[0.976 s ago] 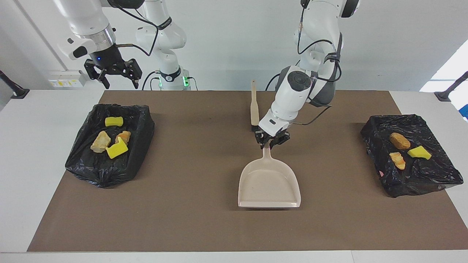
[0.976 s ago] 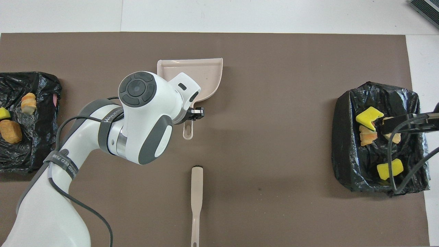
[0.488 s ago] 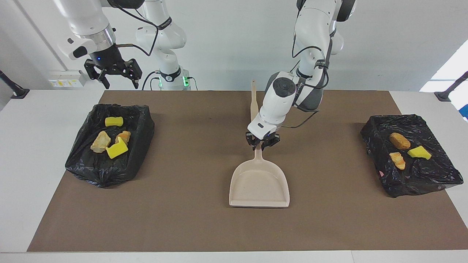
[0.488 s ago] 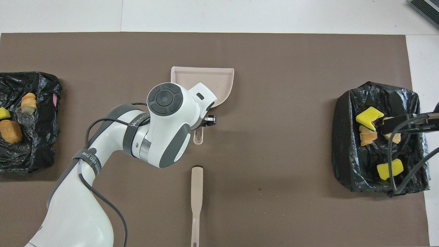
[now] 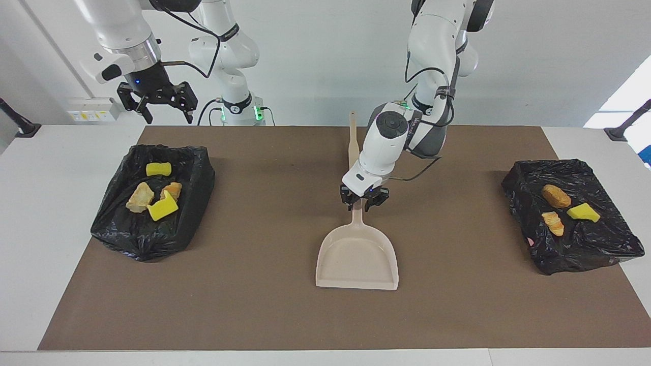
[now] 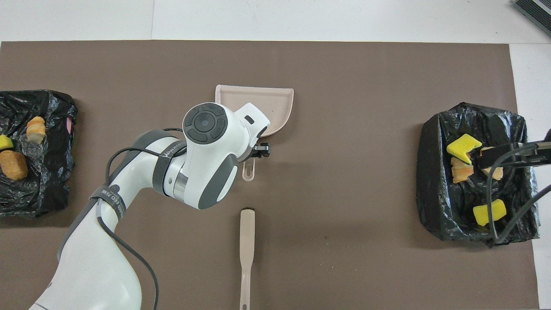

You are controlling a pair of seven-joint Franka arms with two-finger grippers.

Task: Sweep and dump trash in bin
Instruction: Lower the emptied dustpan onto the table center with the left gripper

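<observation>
1. Straddling the dustpan (image 5: 357,256) handle at the centre of the frame: left gripper (image 5: 363,202), low over the brown mat (image 5: 254,315). Cannot tell whether clamped on the handle or already letting go.
2. Shifted over the last second: dustpan and left gripper together, sideways from slightly off-centre to the middle of the facing view. Barely any drift in the last half second. Now lies flat on the mat and empty, with its mouth toward the bottom of the frame.
3. Unmoved: beige hand brush (image 5: 353,147), just above the dustpan handle in the facing view, lying lengthwise toward the robots.
4. Unchanged too: right gripper (image 5: 157,104), upper left of the facing view, fingers spread apart and holding nothing, waiting above the black-lined bin (image 5: 152,244) at the right arm's end.
5. Trash (image 5: 161,208) all binned: four scraps in that bin at mid-left of the facing view, and three more in the second bin (image 5: 585,259) at mid-right. None visible on the mat.
6. Judged meaning: sweeping and dumping look finished, and this reads as putting the dustpan back at the table's middle. Probably only release and retreat left.
</observation>
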